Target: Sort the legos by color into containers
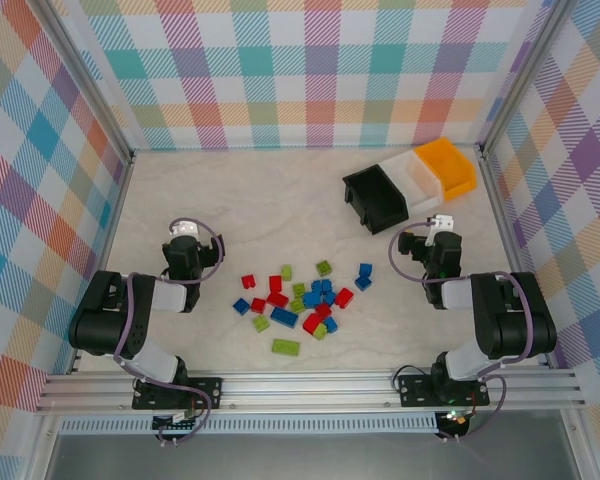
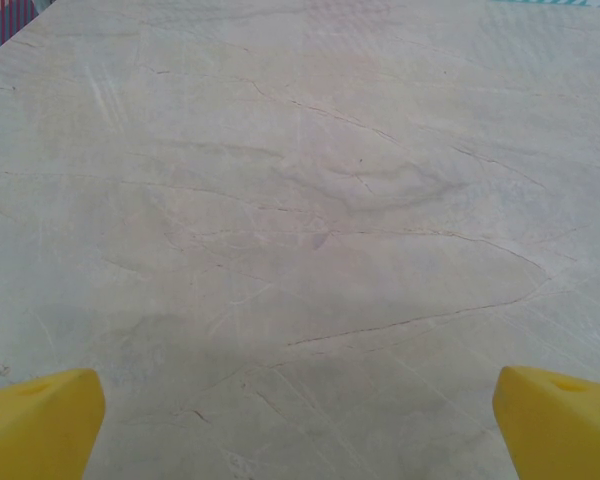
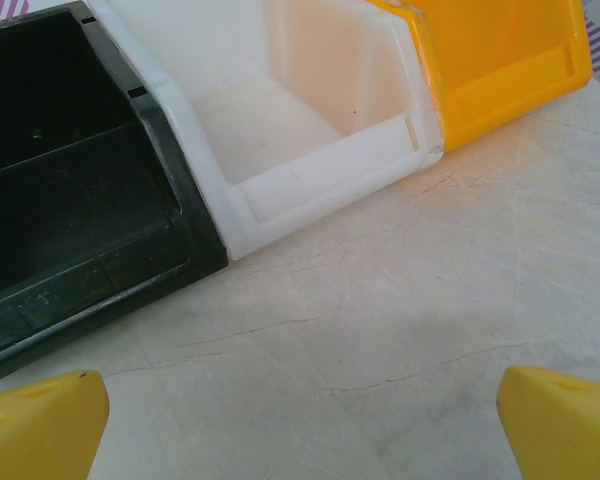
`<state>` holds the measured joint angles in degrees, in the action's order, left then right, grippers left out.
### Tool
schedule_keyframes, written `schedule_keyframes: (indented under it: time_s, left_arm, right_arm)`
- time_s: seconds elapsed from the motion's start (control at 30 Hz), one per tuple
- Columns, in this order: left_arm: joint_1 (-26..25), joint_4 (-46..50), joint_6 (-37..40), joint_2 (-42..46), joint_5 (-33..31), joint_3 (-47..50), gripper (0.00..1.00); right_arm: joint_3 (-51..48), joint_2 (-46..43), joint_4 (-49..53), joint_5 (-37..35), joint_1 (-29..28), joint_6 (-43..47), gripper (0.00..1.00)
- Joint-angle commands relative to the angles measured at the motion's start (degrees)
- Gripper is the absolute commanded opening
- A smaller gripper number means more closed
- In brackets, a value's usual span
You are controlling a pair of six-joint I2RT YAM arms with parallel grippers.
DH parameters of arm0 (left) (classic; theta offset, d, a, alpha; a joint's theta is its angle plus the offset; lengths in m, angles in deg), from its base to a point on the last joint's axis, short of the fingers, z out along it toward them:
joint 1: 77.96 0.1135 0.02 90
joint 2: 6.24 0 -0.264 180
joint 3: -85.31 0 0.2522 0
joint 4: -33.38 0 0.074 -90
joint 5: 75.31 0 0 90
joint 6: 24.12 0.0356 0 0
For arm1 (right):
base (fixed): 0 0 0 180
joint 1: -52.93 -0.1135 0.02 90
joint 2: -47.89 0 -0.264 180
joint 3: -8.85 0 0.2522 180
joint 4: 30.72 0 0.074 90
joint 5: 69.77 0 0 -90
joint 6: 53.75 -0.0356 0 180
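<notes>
The legos point(image 1: 300, 298), several red, blue and lime green bricks, lie scattered on the table between the two arms. The containers stand joined in a slanted row at the back right: black point(image 1: 378, 198), white point(image 1: 417, 175), orange point(image 1: 448, 165). My left gripper point(image 1: 183, 228) hovers left of the pile, open, its yellow fingertips point(image 2: 40, 425) wide apart over bare table. My right gripper point(image 1: 442, 221) is open too, just in front of the bins. Its wrist view looks into the black bin point(image 3: 100, 290), the white bin point(image 3: 320, 190) and the orange bin point(image 3: 500, 90); what shows of their insides holds nothing.
Plaid walls point(image 1: 300, 70) and metal posts enclose the marbled table point(image 1: 240, 190) on three sides. An aluminium rail point(image 1: 310, 385) carries both arm bases along the near edge.
</notes>
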<state>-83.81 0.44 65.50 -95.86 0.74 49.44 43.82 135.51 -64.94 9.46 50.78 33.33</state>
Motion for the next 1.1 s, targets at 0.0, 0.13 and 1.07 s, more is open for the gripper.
schedule_keyframes:
  time_s: [0.0,0.13,1.07]
  left_arm:
    - [0.66,-0.94,0.32,0.23,0.51,-1.1,1.0]
    - [0.65,-0.94,0.37,0.24,0.52,-1.1,1.0]
    - [1.58,70.69,-41.67,13.12,-4.69,-35.87,0.96]
  right_arm:
    - [0.76,0.1,-2.17,1.18,0.43,-0.33,1.0]
    - [0.76,0.08,-2.15,1.18,0.41,-0.3,1.0]
    - [36.57,-6.97,60.97,7.02,-6.86,-22.84,1.0]
